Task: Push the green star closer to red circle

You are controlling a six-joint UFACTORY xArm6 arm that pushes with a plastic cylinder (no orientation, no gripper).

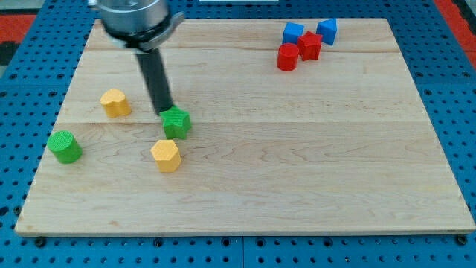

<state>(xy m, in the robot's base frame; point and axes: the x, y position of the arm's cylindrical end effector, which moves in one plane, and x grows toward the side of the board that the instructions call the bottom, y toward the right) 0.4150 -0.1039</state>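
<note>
Wooden board (297, 164): two green, two yellow, two red, two blue blocks; no jaws, my tip (165, 112) touching green star (177, 123)

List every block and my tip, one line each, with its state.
My tip: against the green star's upper-left edge.
Green star: touched by my tip, far from the red circle.
Red circle: upright, beside the red star.
Red star: among the blue blocks.
Blue blocks: top right.
Green cylinder: alone, left.
Yellow blocks: apart, untouched.

My tip (164, 112) touching green star (177, 123) left edge
</note>
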